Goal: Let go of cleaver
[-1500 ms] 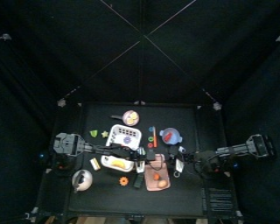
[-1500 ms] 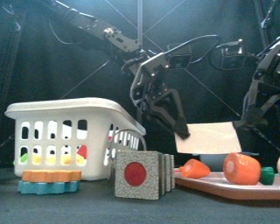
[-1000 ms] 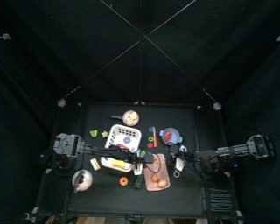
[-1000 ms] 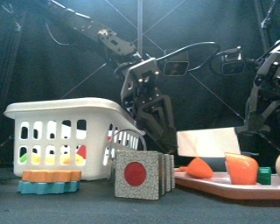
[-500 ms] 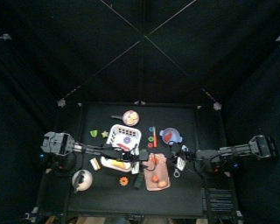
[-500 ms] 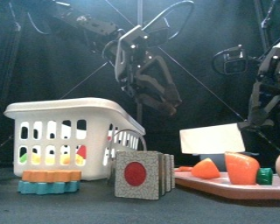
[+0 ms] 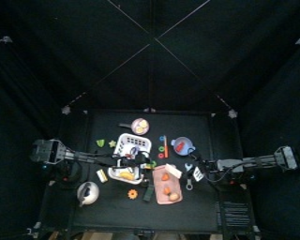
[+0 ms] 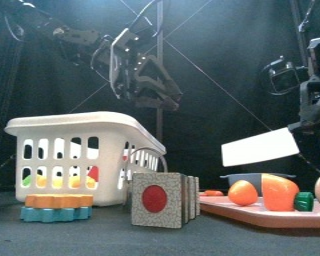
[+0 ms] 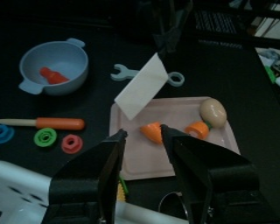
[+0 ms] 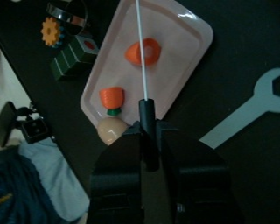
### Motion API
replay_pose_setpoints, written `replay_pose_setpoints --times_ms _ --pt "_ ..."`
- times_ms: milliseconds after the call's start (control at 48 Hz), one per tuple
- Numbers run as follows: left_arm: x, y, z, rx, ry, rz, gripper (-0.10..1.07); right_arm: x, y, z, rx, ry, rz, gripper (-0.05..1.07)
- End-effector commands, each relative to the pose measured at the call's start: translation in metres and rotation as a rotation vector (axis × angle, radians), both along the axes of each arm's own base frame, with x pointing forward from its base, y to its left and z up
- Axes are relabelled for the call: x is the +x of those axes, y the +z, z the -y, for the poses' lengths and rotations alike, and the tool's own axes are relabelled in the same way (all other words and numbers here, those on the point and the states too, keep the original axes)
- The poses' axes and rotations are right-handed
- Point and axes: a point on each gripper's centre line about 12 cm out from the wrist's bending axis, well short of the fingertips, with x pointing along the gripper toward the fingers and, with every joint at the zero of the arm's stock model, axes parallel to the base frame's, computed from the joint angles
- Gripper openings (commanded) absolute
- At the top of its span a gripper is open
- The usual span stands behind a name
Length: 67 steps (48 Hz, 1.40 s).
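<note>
cleaver handed over, still in the air

lifted clear since a second ago, the left tool (image 8: 147,80) hangs with jaws apart. right tool (image 10: 147,131) is clamped on the small whitish flat-bladed toy cleaver (image 8: 260,147), above the pink rectangular plastic board (image 7: 169,190) at the worktop's five o'clock.

White cleaver (image 8: 260,147), pinkish board (image 9: 178,154), white basket (image 8: 76,150), blue bowl (image 9: 55,65)

2 black ALOHA arms
Matte black jointed links, looped black cables, each gripper (image 9: 140,171) with 2 flat black jaws.
</note>
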Motion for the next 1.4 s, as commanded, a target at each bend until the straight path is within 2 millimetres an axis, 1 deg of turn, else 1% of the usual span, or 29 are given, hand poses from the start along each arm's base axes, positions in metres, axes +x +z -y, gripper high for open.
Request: replay_pose_setpoints --times_ms 0,125,271,354,458,500,625,771,833,896,1021,1042,1104,1188,1292,1375 --pt "-0.013 0.017 -0.009 0.009 0.028 0.082 0.78 -0.002 0.001 0.001 0.063 -0.069 0.007 0.35" --pt "-0.029 0.017 -0.013 0.021 0.046 0.131 0.78 -0.007 -0.005 0.004 0.094 -0.144 -0.007 0.35" --pt "-0.047 0.013 -0.013 0.030 0.053 0.167 0.78 -0.011 -0.013 0.009 0.108 -0.218 -0.031 0.35" --pt "-0.056 0.010 -0.012 0.041 0.049 0.176 0.78 -0.015 -0.020 0.007 0.138 -0.251 -0.052 0.35" --pt "-0.065 0.015 -0.011 0.054 0.039 0.203 0.78 -0.021 -0.031 0.003 0.177 -0.290 -0.086 0.36" --pt "-0.067 0.017 -0.010 0.055 0.037 0.213 0.78 -0.023 -0.034 0.003 0.183 -0.303 -0.093 0.36" --pt "-0.074 0.015 -0.008 0.055 0.033 0.218 0.78 -0.024 -0.037 0.006 0.182 -0.341 -0.100 0.36" --pt "-0.075 0.016 -0.007 0.056 0.032 0.226 0.78 -0.025 -0.040 0.008 0.173 -0.374 -0.120 0.37" --pt "-0.075 0.016 -0.008 0.056 0.032 0.227 0.78 -0.025 -0.041 0.008 0.170 -0.381 -0.133 0.40" --pt "-0.075 0.016 -0.008 0.056 0.032 0.229 0.78 -0.027 -0.041 0.009 0.165 -0.388 -0.146 0.45" --pt "-0.075 0.016 -0.007 0.057 0.031 0.227 0.78 -0.027 -0.040 0.009 0.164 -0.399 -0.166 0.61" --pt "-0.075 0.016 -0.008 0.056 0.032 0.227 0.78 -0.027 -0.040 0.009 0.162 -0.398 -0.169 0.65" --pt "-0.075 0.016 -0.008 0.056 0.032 0.227 0.78 -0.026 -0.038 0.008 0.160 -0.393 -0.169 0.71" --pt "-0.075 0.015 -0.007 0.056 0.032 0.226 0.78 -0.025 -0.035 0.006 0.155 -0.388 -0.173 0.82" --pt "-0.075 0.015 -0.007 0.056 0.032 0.226 0.78 -0.026 -0.032 0.007 0.140 -0.398 -0.202 0.90" --pt "-0.075 0.015 -0.007 0.058 0.032 0.226 0.78 -0.027 -0.030 0.009 0.118 -0.413 -0.232 0.93"
